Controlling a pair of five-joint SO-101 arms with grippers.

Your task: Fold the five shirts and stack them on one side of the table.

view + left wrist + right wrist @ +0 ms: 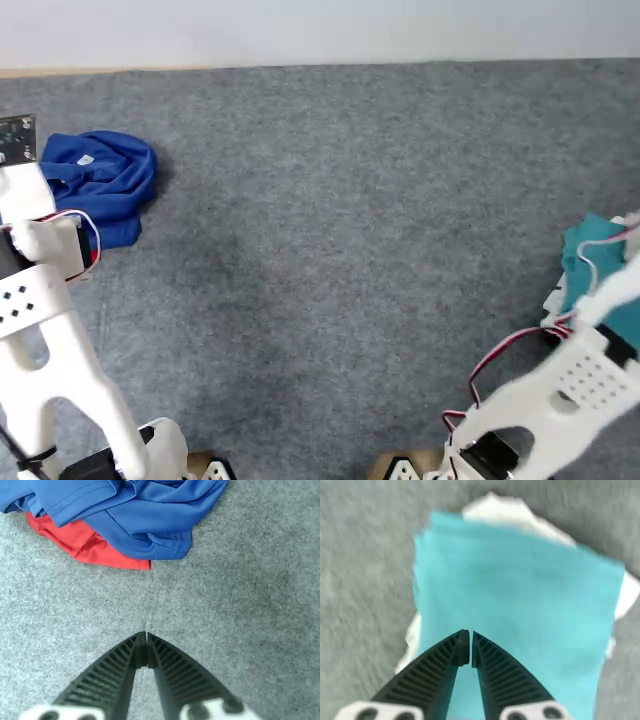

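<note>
A crumpled blue shirt [100, 180] lies at the table's far left, on top of a red shirt [87, 545] whose edge pokes out beneath the blue shirt [135, 510]. My left gripper [146, 639] hangs shut and empty over bare grey felt, just short of that pile. At the right edge a folded teal shirt [590, 260] rests on a white shirt [510, 510]. The right gripper [470, 637] is shut with nothing in it, hovering over the teal shirt [520, 595].
Grey felt table cover [340, 220] spans the whole middle between the two piles. A pale wall strip [320, 30] borders the far edge. The white left arm [50, 330] and right arm [560, 390] rise from the near edge.
</note>
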